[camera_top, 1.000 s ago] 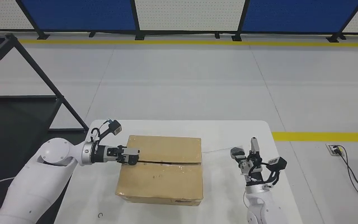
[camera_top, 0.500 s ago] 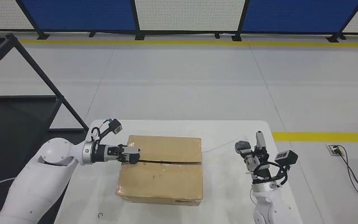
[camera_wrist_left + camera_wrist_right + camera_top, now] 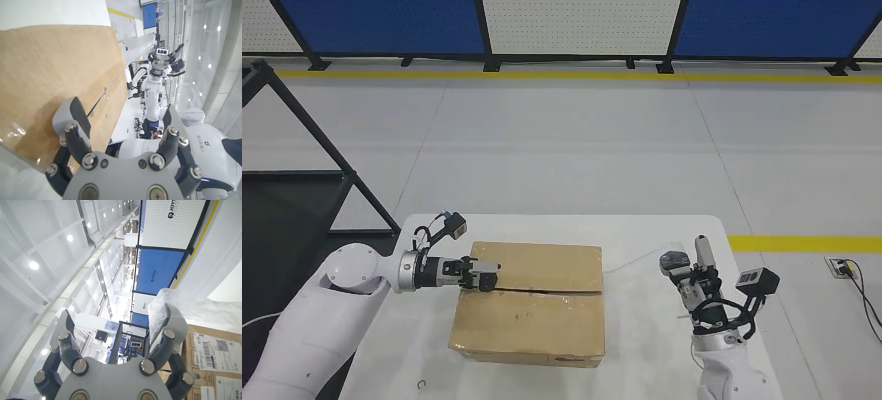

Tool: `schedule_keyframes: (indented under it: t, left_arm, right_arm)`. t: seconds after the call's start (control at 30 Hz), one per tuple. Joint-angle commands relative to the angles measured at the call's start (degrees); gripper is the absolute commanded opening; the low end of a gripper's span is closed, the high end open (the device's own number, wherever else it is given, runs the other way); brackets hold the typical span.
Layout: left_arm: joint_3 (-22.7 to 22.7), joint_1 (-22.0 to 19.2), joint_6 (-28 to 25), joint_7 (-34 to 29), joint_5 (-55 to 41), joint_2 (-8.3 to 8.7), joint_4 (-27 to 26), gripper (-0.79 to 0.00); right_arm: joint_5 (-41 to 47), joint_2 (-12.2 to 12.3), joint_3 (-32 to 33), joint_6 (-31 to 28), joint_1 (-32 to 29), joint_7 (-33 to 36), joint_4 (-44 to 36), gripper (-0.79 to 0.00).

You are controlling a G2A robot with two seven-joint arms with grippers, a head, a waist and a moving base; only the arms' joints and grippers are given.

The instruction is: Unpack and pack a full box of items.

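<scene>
From above, the cardboard box (image 3: 532,310) sits in the middle of the white table (image 3: 642,235), flaps shut, with the seam (image 3: 542,291) running along its top. The left gripper (image 3: 488,276) is parked at the left end of that seam, right at the box edge. The right gripper (image 3: 688,260) is off to the right of the box, well apart from it, pointing away from the robot toward the far side of the table. A thin pale strand runs from the box's far right corner toward it.

In the left wrist view, the left gripper (image 3: 122,115) has its fingers spread wide with nothing between them. One pad (image 3: 80,113) hangs over the brown box (image 3: 56,62) top, just beside the seam (image 3: 111,83). Honestly can't tell if it's touching the cardboard.

In the right wrist view, the right gripper (image 3: 117,321) is spread apart too, not pinching anything. There's a crinkly clear film (image 3: 158,306) clinging to one finger and trailing off sideways. Below it you can see a side of the box (image 3: 192,380) with white labels (image 3: 215,351) stuck on.
</scene>
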Motion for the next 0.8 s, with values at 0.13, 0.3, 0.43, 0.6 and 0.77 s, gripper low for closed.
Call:
schedule_keyframes:
  t: [0.13, 0.3, 0.43, 0.6, 0.77]
  left_arm:
    - [-0.14, 0.02, -0.29, -0.67, -0.08, -0.42, 0.48, 0.000]
    - [-0.41, 0.17, -0.44, -1.02, -0.05, -0.67, 0.79, 0.000]
    - [-0.71, 0.32, -0.53, -1.18, -0.07, -0.83, 0.98, 0.000]
    - [-1.08, 0.51, -0.57, -1.53, 0.00, -1.00, 1.17, 0.000]
    - [-1.45, 0.68, -0.51, -1.75, 0.02, -1.18, 1.33, 0.000]
  right_arm:
    - [-3.80, -0.09, -1.25, 1.72, -0.21, 0.18, -2.54, 0.000]
    - [-7.77, -0.27, -3.33, 3.10, 0.01, 0.00, -4.17, 0.000]
    - [-10.45, -0.46, -5.14, 3.72, 0.33, -0.16, -5.19, 0.000]
    - [-13.34, -0.73, -7.35, 4.80, 1.14, -0.36, -6.33, 0.000]
    - [-15.54, -1.05, -9.67, 5.93, 2.23, -0.04, -6.78, 0.000]
